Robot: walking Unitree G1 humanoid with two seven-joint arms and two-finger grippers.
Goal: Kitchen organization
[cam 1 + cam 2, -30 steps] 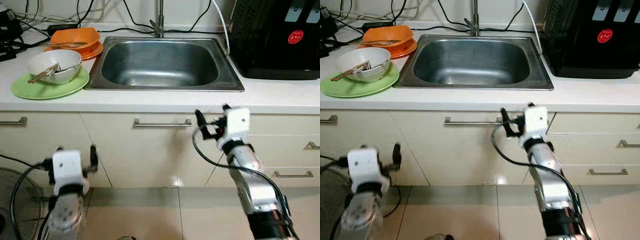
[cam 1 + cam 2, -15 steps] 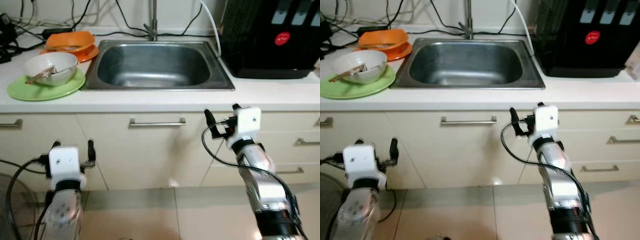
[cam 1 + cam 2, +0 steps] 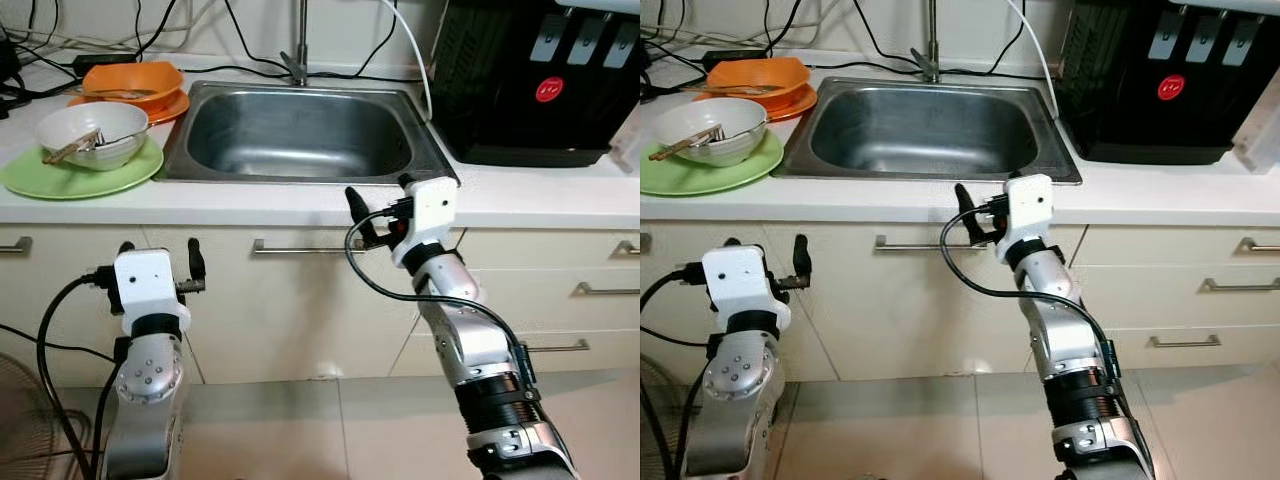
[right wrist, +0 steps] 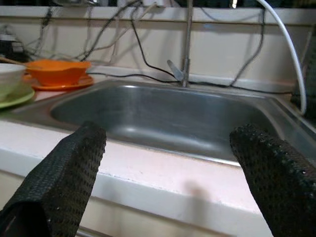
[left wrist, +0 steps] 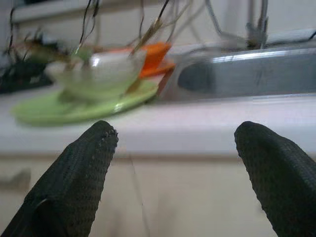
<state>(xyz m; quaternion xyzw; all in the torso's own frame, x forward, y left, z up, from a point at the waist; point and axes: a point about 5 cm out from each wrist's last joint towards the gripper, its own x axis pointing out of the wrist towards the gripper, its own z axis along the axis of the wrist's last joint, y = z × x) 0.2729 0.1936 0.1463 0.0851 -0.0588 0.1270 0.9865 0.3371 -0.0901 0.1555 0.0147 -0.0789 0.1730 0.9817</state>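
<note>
So the right gripper (image 3: 378, 207) is raised to the front edge of the white tabletop (image 3: 300, 205), right in front of the stainless sink (image 3: 300, 130). That arm reaches up from the lower right with the forearm angled toward the sink and the wrist bent, so the fingers (image 4: 74, 168) point over the edge at the basin. They're spread wide with nothing between them.

The left gripper (image 3: 157, 250) sits lower, in front of the cream cabinet doors (image 3: 90, 290) under the tabletop. Its arm comes pretty much straight up from below, fingers (image 5: 84, 168) pointing forward, also spread wide and holding nothing. In the left wrist view it's looking across the tabletop edge at the dishes.

The dishes are all on the tabletop left of the sink: a white bowl (image 3: 91, 135) with chopsticks (image 3: 70, 148) in it sits on a green plate (image 3: 60, 178), and behind that an orange bowl (image 3: 132, 80) sits on an orange plate (image 3: 160, 105). The faucet (image 3: 296, 60) stands at the back of the sink, black cables (image 3: 150, 30) run along the wall, and a black appliance (image 3: 540, 80) sits to the right.
</note>
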